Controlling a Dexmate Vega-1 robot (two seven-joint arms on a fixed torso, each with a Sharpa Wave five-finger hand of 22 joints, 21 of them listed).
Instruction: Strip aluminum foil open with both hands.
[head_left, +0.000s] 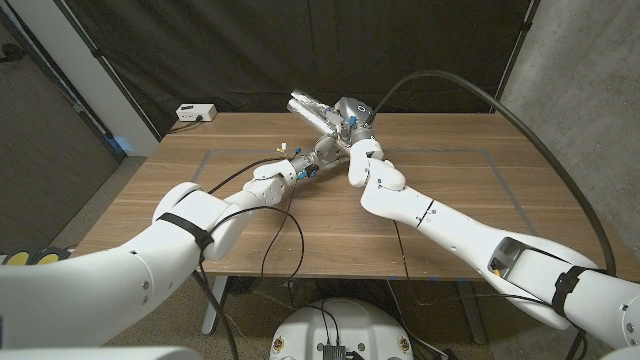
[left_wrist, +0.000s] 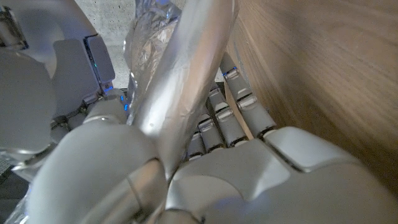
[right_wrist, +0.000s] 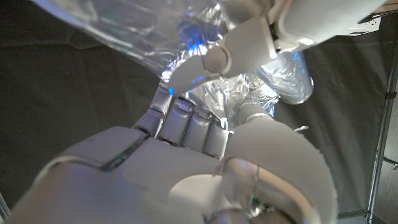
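A crumpled silver piece of aluminum foil (head_left: 314, 112) is held up above the far middle of the wooden table (head_left: 450, 190), slanting from upper left down toward the hands. My right hand (head_left: 352, 132) grips its middle from the right. My left hand (head_left: 296, 169) reaches up from the left and holds its lower end. In the left wrist view the foil (left_wrist: 180, 68) runs as a folded strip between the thumb and fingers of my left hand (left_wrist: 249, 168). In the right wrist view my right hand (right_wrist: 186, 155) closes its fingers on shiny foil (right_wrist: 143, 31).
A small white box (head_left: 194, 113) with a cable sits at the table's far left edge. A black cable (head_left: 285, 235) loops over the table near my left forearm. A thin rectangle outline (head_left: 500, 160) is marked on the tabletop. Dark curtains hang behind.
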